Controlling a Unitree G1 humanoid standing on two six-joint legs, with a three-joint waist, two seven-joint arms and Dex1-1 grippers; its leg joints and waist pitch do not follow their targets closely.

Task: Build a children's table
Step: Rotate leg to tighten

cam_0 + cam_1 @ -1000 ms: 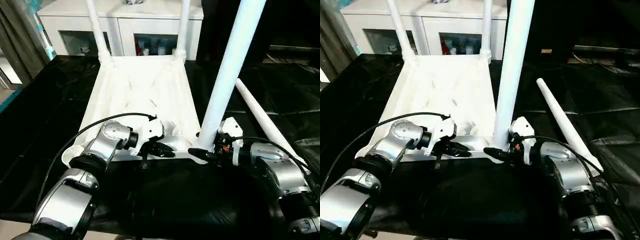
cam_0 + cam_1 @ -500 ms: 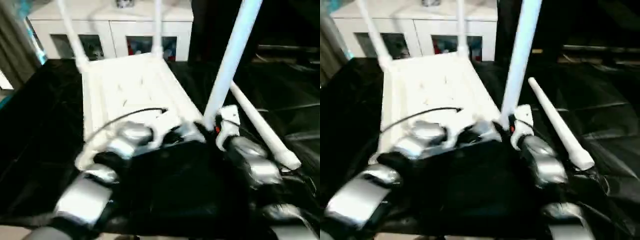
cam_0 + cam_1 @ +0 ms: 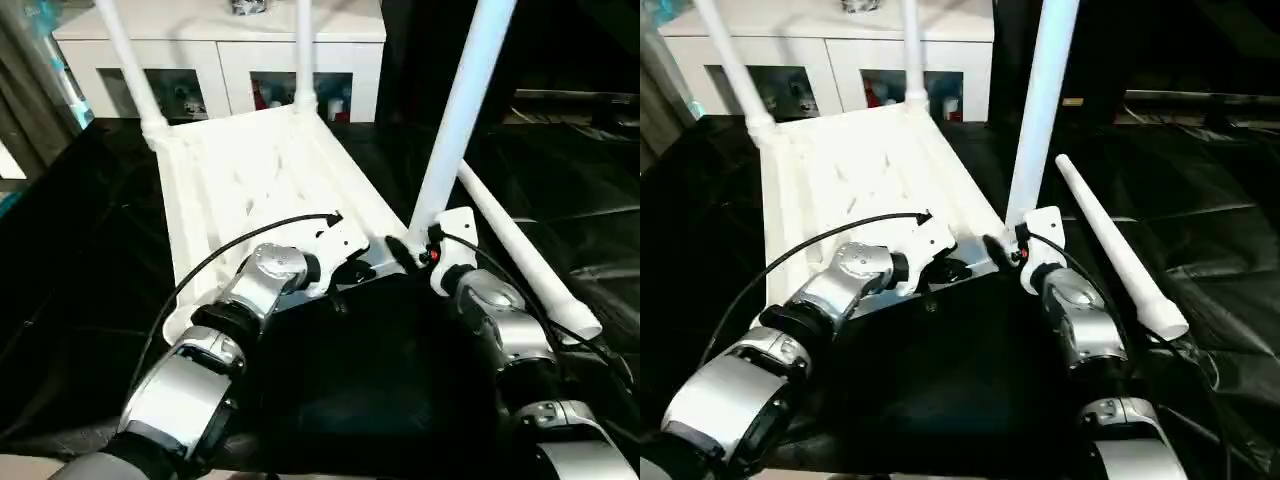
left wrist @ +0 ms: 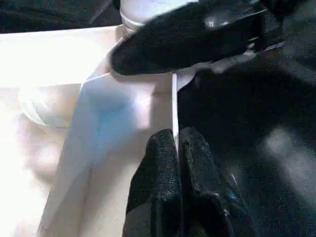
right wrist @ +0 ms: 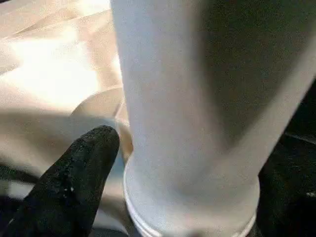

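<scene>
The children's table [image 3: 250, 170], ribbed white plastic, lay upturned on the black-sheeted table [image 3: 80, 250] before a white glass-doored cabinet [image 3: 220, 60]. A loose tube leg [image 3: 520, 250] lay beside it. The left claw [image 4: 177, 148] was pressed together at its rim; the right claw [image 3: 400, 250] stood apart around an upright leg [image 3: 455, 120].

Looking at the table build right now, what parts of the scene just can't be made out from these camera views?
- Tops of the three standing legs: the near leg and both far legs run out the head views' upper edge.
- Right gripper: a single finger is visible in the right wrist view; the near leg covers the other, so the grip is unclear.
- Near-left corner socket of the tabletop: the left forearm covers it.
- Cabinet contents: too small.
</scene>
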